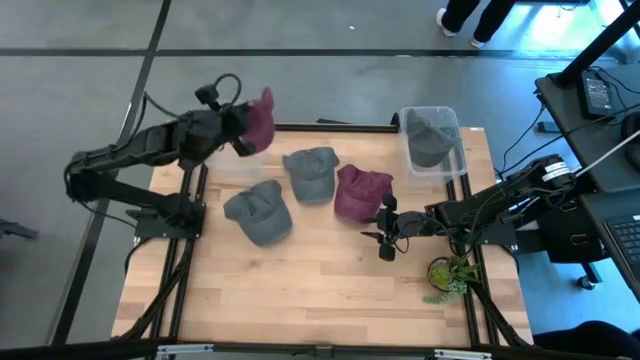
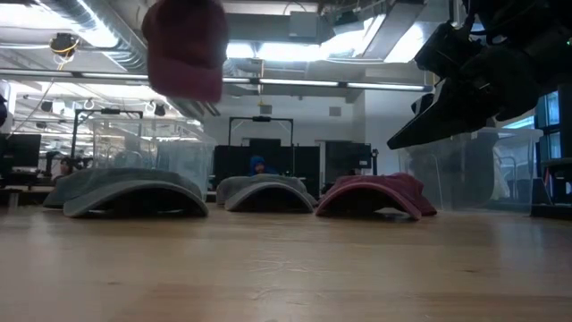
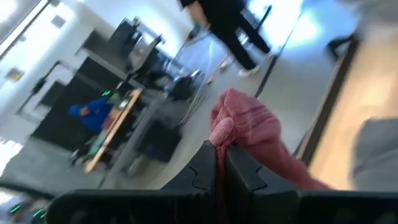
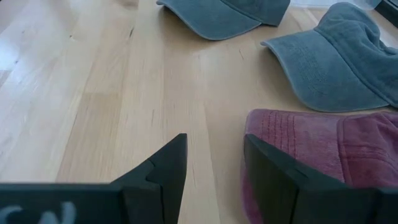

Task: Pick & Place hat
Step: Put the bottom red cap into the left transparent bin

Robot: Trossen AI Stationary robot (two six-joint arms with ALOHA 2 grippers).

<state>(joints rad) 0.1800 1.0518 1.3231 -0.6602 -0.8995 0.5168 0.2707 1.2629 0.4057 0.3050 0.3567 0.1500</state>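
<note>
While your left end effector [image 1: 243, 128] pinches a soft maroon hat [image 1: 259, 121] aloft at ten o'clock over the pale wood-plank surface [image 1: 300, 290], your right end effector [image 4: 214, 163] hovers spread beside a ribbed maroon cap [image 1: 360, 192] near centre.

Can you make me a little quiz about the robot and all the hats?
1. True or false: the left gripper is shut on the lifted maroon hat.
2. How many hats lie flat on the table? A) two B) three C) five
3. Fill in: the clear bin at the table's far right corner holds a ____ hat.

Key: 1. True, its fingers pinch the cloth. 2. B: two grey hats and one maroon hat, which lies by the open right gripper. 3. Grey.
</note>
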